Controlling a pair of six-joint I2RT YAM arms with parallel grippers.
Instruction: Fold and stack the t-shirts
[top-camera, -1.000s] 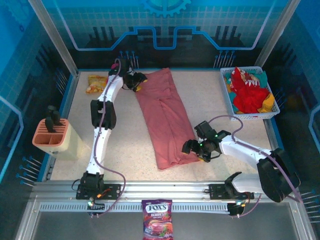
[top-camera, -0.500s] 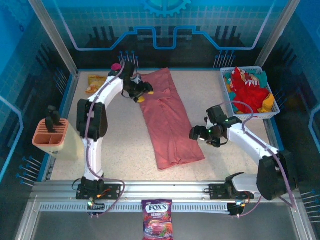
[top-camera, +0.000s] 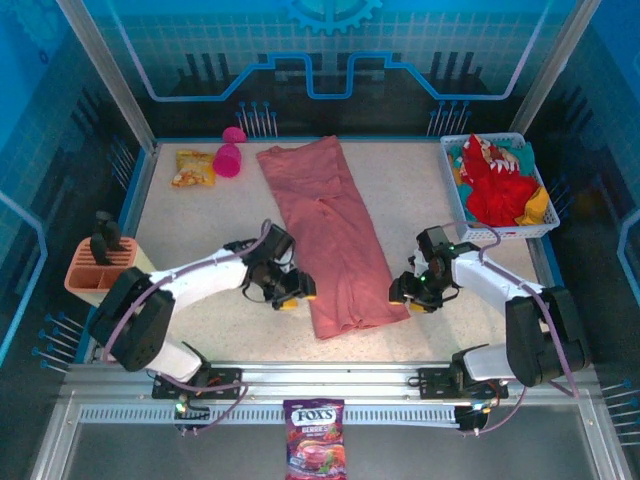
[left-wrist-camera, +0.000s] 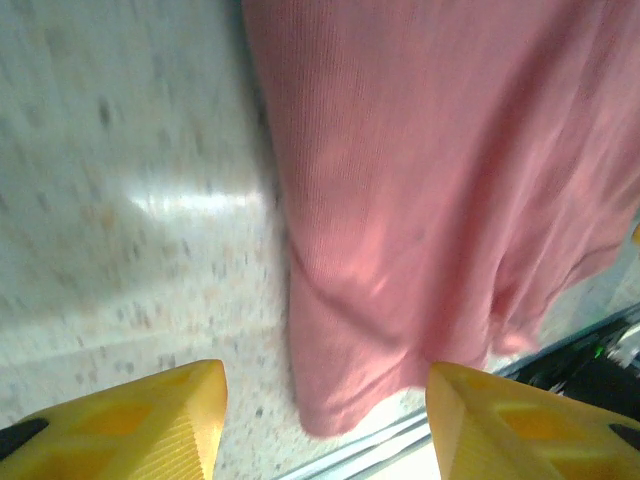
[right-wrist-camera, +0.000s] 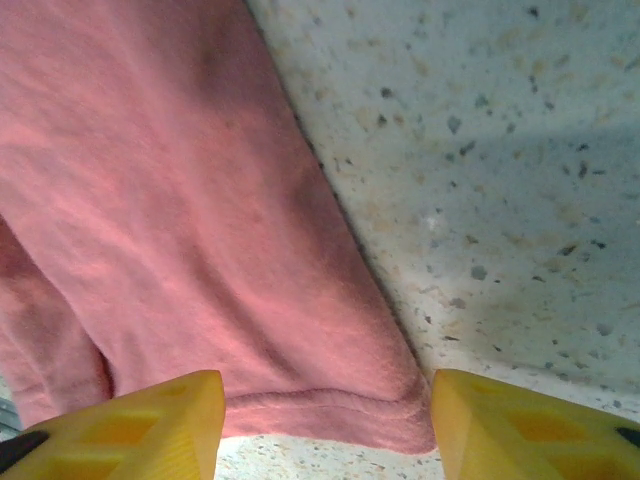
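While left tool (top-camera: 295, 298), right tool (top-camera: 407, 295) flank t-shirt (top-camera: 335, 240) hem, both gape.

Plain salmon pink tee (top-camera: 325, 235) on a beige surface (top-camera: 420, 190) flecked with dark specks.
The red tee (top-camera: 500, 195) carries white print and lies with yellow and green cloth in a white lattice basket (top-camera: 505, 233); the goblet (top-camera: 229, 155) is magenta, the packet (top-camera: 192, 167) orange-yellow, the sweets bag (top-camera: 314, 448) purple, the holder (top-camera: 100, 272) peach; the left end effector (left-wrist-camera: 325, 420) and right end effector (right-wrist-camera: 325, 420) have yellow fingers (left-wrist-camera: 140, 415) on white arms with black joints.
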